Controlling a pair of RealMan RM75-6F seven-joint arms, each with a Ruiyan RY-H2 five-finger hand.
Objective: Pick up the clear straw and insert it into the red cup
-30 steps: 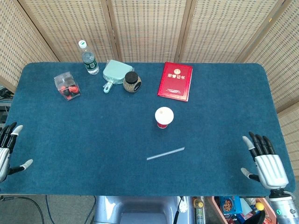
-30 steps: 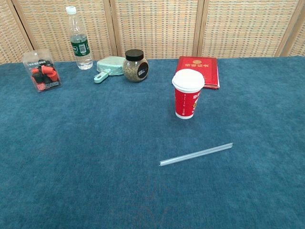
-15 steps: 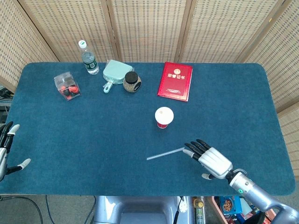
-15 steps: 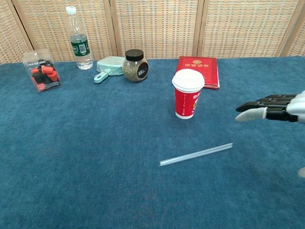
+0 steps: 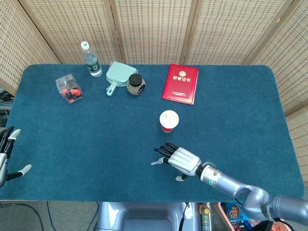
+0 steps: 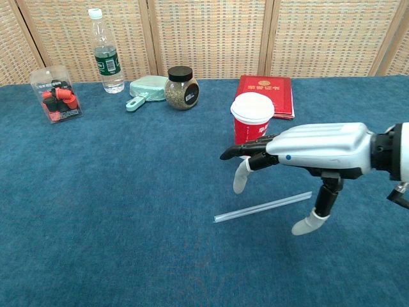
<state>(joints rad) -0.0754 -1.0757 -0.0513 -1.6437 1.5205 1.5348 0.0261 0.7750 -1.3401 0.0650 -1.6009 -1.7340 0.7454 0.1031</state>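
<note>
At the far left edge of the head view the left hand point(image 5: 5, 156) is cut off by the frame, lying off the desk point(image 5: 96, 130) with its fingers apart and holding nothing; the chest view does not show it. Along the back stand a clear box point(image 5: 69, 89) of red and black bits, a bottle point(image 5: 91, 59), a mint-green dustpan point(image 5: 117, 75) and a jar point(image 5: 136, 84) just beside it; the print on their labels is too small to read. The straw point(image 6: 263, 207) lies flat on the desk in front of the cup point(image 6: 252, 121); from above only its left tip shows past the right hand point(image 5: 182, 160), which covers the rest. That hand hovers palm down over the straw, fingers point(image 6: 241, 176) spread and pointing left, thumb hanging toward the desk, and no touch shows in the chest view. It hides the lower part of the cup. The red booklet point(image 5: 181, 83) lies behind the cup.
</note>
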